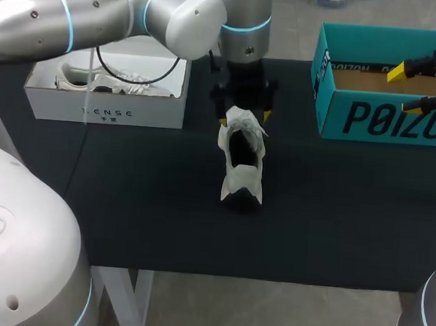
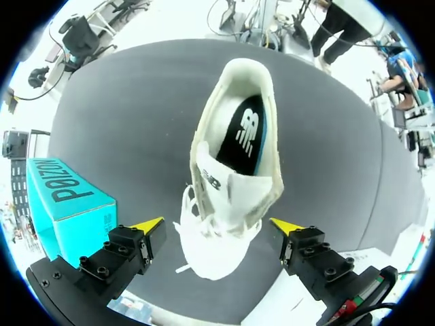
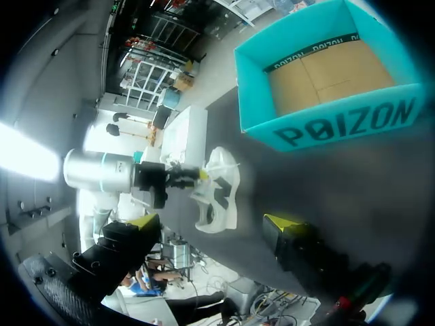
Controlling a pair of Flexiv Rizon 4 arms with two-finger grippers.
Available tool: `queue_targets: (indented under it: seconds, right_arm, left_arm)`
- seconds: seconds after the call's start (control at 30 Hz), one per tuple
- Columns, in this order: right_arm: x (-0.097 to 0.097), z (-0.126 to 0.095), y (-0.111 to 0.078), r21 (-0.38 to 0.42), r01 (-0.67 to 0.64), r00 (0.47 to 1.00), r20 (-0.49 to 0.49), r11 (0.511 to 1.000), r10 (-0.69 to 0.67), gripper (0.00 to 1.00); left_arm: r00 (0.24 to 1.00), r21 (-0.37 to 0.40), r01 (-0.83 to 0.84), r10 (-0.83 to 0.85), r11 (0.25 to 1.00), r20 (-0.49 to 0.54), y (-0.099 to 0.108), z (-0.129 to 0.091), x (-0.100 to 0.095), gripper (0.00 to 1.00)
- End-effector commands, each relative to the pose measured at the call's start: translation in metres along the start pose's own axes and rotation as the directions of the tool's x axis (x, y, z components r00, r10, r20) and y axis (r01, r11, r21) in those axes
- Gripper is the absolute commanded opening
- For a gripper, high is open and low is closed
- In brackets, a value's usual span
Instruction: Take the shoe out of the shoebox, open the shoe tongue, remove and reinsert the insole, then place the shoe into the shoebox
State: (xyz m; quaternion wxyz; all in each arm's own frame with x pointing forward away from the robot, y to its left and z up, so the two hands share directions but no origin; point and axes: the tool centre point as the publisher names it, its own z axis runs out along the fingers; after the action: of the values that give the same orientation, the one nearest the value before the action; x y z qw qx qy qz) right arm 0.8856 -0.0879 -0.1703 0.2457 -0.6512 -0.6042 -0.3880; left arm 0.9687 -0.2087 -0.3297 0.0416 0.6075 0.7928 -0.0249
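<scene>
View from above: a white shoe [image 1: 235, 181] stands alone on the black table [image 1: 124, 201], just right of the frame's centre, sole down, with its toe toward the top of the frame and its heel toward the bottom. My left arm [image 1: 101, 10] comes in from the upper left corner and ends directly above the toe.

Seen from my left wrist, my left fingers [image 2: 146, 227] are spread wide on either side of the laced toe. Both yellow tips stand clear of the shoe, so nothing is grasped. The shoe's mouth faces the camera, and a dark insole [image 2: 246, 132] with a blue edge lies inside it.

A teal shoebox [image 1: 372, 118] sits open at the upper right of the overhead frame, well apart from the shoe, with its brown cardboard floor showing. My right fingers [image 1: 397, 71] hover over its right end, also spread apart and holding nothing.

At the upper left of the frame sits a white shoebox [image 1: 105, 109], partly under my left arm, with a second pale shoe [image 1: 96, 82] lying inside it
</scene>
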Motion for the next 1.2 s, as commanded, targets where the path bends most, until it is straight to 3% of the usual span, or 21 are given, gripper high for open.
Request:
queue_targets:
  seconds: [0.03,0.07,0.1,0.13,0.17,0.33,0.5,0.83,1.2]
  right_arm:
    - [0.000,0.000,0.000,0.000,0.000,1.000,0.003,1.000,0.000,1.00]
    - [0.000,0.000,0.000,0.000,0.000,1.000,0.003,1.000,0.000,1.00]
    - [0.000,0.000,0.000,0.000,0.000,1.000,0.003,1.000,0.000,1.00]
    - [0.000,0.000,0.000,0.000,0.000,1.000,0.003,1.000,0.000,1.00]
    - [0.000,0.000,0.000,0.000,0.000,1.000,0.003,1.000,0.000,1.00]
    - [0.000,0.000,0.000,0.000,0.000,1.000,0.003,1.000,0.000,1.00]
    - [0.000,0.000,0.000,0.000,0.000,1.000,0.003,1.000,0.000,1.00]
    - [0.000,0.000,0.000,0.000,0.000,1.000,0.003,1.000,0.000,1.00]
    - [0.000,0.000,0.000,0.000,0.000,1.000,0.003,1.000,0.000,1.00]
  left_arm:
    - [1.000,-0.016,0.017,-0.016,1.000,0.020,-0.001,-0.014,0.000,1.00]
    - [1.000,-0.017,0.020,-0.020,1.000,0.020,0.000,-0.017,0.000,1.00]
    - [0.999,-0.018,0.025,-0.024,1.000,0.027,0.000,-0.020,0.001,0.94]
    - [0.999,-0.005,0.026,-0.025,1.000,0.040,-0.001,-0.024,0.000,0.35]
    - [0.999,-0.005,0.026,-0.026,1.000,0.038,-0.002,-0.025,0.000,0.00]
    - [1.000,-0.007,0.022,-0.021,1.000,0.019,-0.010,-0.029,-0.002,0.00]
    - [0.998,-0.027,0.059,-0.060,0.998,-0.006,-0.007,-0.022,0.000,0.00]
    - [0.994,0.034,0.104,-0.103,0.994,-0.034,-0.016,0.006,0.008,0.00]
    - [0.983,0.108,0.141,-0.127,0.984,-0.131,-0.038,0.028,0.028,0.00]
